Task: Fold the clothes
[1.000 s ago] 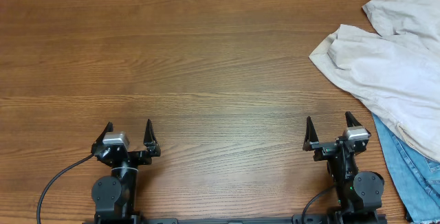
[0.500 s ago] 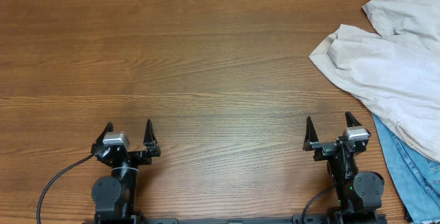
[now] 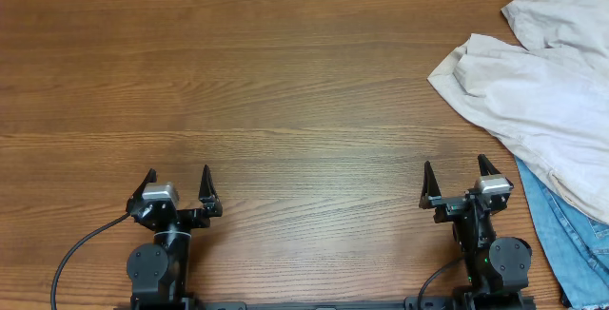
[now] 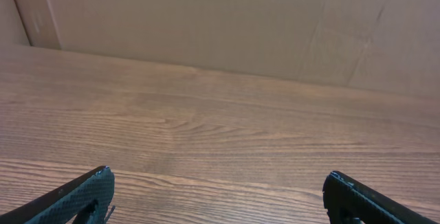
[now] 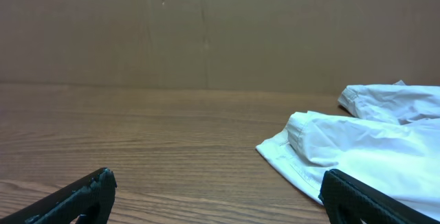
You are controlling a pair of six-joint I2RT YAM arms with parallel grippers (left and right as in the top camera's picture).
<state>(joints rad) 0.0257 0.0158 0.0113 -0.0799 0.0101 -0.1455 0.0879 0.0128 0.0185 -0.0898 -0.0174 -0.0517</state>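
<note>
Nothing moved — my left tool [image 3: 178, 172] and right tool [image 3: 455, 164] gape empty; shorts [image 3: 533, 101] lie beyond the right one.

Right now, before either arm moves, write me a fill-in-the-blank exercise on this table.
1. The cream shorts lie on the robot's ____ side of the table.
2. The left gripper and the right gripper are both empty and ____.
3. From under the shorts' near edge peeks a ____ denim garment.
Missing words: right; open; blue.
</note>
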